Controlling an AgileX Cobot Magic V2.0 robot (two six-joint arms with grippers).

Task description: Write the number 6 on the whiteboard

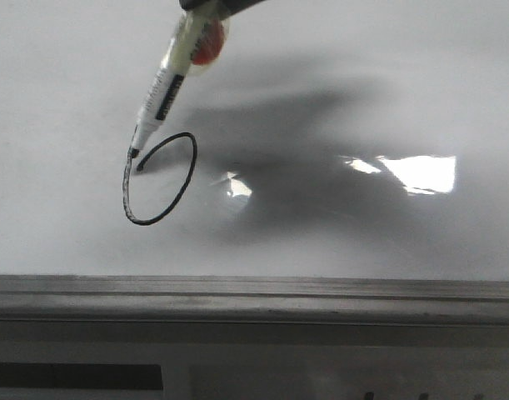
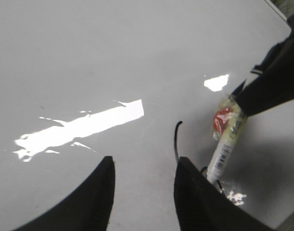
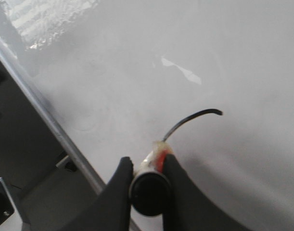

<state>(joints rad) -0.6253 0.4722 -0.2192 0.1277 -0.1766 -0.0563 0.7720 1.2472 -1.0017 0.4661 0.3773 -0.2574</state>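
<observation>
Black rubber fingers of my right gripper (image 3: 146, 180) are clenched on the marker (image 1: 167, 79), its thick end pressed between them. My left gripper (image 2: 144, 178) holds nothing; its jaws stand apart and it hovers above the whiteboard (image 1: 387, 75), just beside the marker.

In the front view the marker leans from one o'clock down to seven o'clock, and its tip is just off the board at the ten o'clock side of the loop. The number 6 (image 1: 158, 179) is complete, I think. There is an oval loop, with a small inner end near the tip, and the marker hides the stem above it. So I judge the step in hand is lifting the marker away, with the drawing done.

The next move calls for taking the marker away from the board, as the stem is already drawn. A bright light reflection (image 1: 421, 173) lies at three o'clock from the loop, and the grey edge rail (image 1: 254, 292) at six o'clock.
</observation>
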